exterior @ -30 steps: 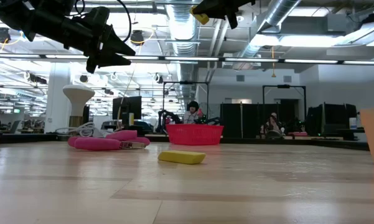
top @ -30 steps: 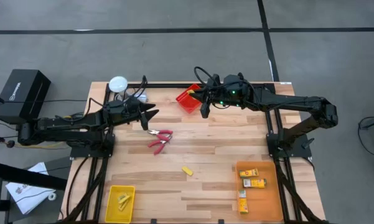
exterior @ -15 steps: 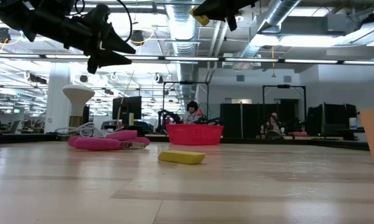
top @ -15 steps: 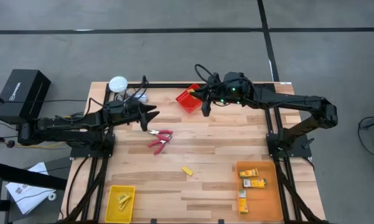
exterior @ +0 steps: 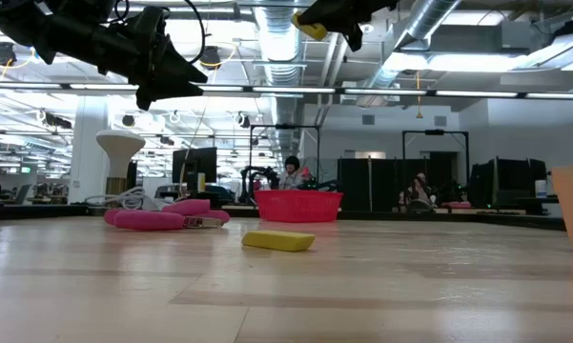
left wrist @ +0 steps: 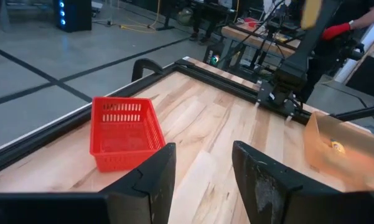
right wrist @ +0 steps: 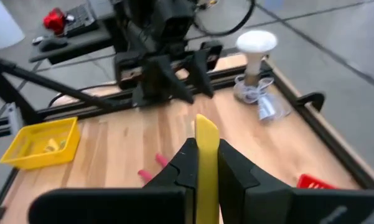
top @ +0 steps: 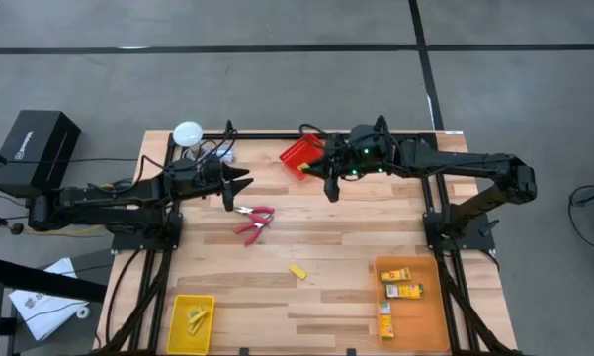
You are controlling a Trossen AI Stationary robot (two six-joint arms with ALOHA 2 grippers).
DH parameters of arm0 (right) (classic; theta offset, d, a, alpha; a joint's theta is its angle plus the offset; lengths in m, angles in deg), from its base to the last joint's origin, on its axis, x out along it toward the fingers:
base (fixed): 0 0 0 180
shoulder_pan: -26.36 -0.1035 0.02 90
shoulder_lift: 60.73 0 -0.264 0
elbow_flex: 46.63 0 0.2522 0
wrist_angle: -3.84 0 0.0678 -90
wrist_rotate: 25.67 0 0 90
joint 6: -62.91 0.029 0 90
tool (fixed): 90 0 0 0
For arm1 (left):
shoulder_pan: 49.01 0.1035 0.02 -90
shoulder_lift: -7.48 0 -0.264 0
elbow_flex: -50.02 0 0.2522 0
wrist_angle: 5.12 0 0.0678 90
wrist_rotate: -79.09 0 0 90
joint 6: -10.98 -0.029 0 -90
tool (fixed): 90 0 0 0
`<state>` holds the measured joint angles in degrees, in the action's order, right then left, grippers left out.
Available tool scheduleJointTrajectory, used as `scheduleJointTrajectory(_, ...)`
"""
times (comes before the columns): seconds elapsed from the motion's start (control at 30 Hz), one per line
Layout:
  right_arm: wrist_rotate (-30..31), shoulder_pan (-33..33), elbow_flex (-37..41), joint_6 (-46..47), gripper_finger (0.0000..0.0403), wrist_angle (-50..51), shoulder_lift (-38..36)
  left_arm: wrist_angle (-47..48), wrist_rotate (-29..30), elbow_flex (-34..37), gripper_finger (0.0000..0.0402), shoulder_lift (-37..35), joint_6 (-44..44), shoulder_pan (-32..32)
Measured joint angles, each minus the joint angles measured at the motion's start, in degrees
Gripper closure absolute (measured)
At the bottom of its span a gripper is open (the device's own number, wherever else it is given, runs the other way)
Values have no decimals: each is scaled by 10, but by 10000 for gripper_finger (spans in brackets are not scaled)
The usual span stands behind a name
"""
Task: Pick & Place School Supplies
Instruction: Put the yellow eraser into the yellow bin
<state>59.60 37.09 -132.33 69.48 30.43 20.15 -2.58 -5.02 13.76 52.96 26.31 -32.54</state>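
1. Yellow flat piece (right wrist: 206, 163) is clamped between the closed jaws of the right gripper (top: 328, 182), carried high above the tabletop (top: 346, 257) just beside the red bin (top: 299, 158); judged to be in transit for sorting.
2. Its long axis runs out along the jaws, free end pointing away from the wrist.
3. Left gripper (top: 239, 181) hovers near the red-handled pliers (top: 254, 222); jaws are parted and empty, likely staged for that pick.
4. A second yellow piece (top: 297, 271) lies flat mid-tabletop, long axis diagonal.
5. Small boxes (top: 395, 274) are already sorted in the orange bin (top: 427, 316), yellow bits (top: 195, 316) in the yellow bin (top: 175, 336).
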Motion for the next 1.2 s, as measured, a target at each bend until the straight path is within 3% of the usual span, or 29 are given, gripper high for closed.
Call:
scheduleJointTrajectory(0.33,-28,-72,0,51,381,-11,77,-11,-13,0,250,-1,-12,0)
scheduleJointTrajectory(0.63,-73,-141,-8,130,381,-203,218,-32,-45,-1,252,-41,-15,23)
scheduleJointTrajectory(0.8,-81,-153,-92,128,381,-212,278,-2,-79,-1,252,-86,-16,51)
scheduleJointTrajectory(0.97,-104,-156,-226,103,381,-202,359,53,-121,0,252,-105,-27,76)
scheduleJointTrajectory(1.07,-105,-154,-293,93,381,-183,383,66,-170,0,252,-113,-12,83)
scheduleJointTrajectory(1.2,-109,-145,-339,61,381,-126,377,68,-179,0,252,-131,-16,95)
